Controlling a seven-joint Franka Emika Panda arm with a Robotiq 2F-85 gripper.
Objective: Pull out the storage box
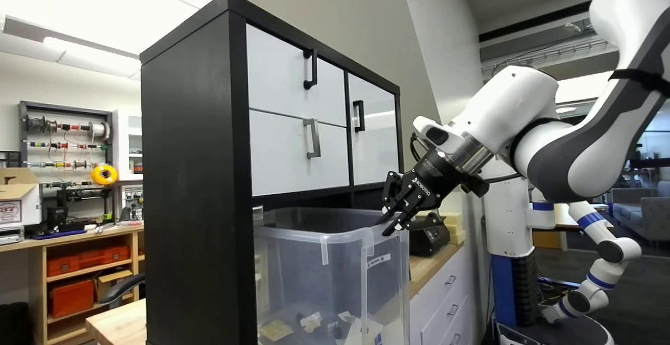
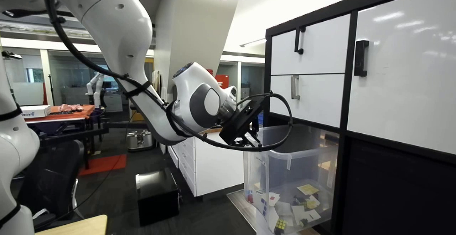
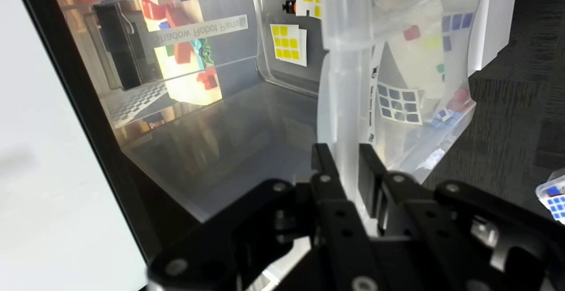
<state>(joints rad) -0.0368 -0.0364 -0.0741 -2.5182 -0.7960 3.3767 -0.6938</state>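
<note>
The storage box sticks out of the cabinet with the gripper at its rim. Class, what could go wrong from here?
The gripper appears to pinch only the rim, so it could slip off under a hard pull.
The storage box sticks out of the cabinet; pulled further, its front might dip, sliding the papers inside.
In an exterior view, the cable loops near the gripper and might catch on the box.

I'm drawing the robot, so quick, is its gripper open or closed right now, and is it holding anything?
Gripper: closed, holding the rim of the storage box.
</note>
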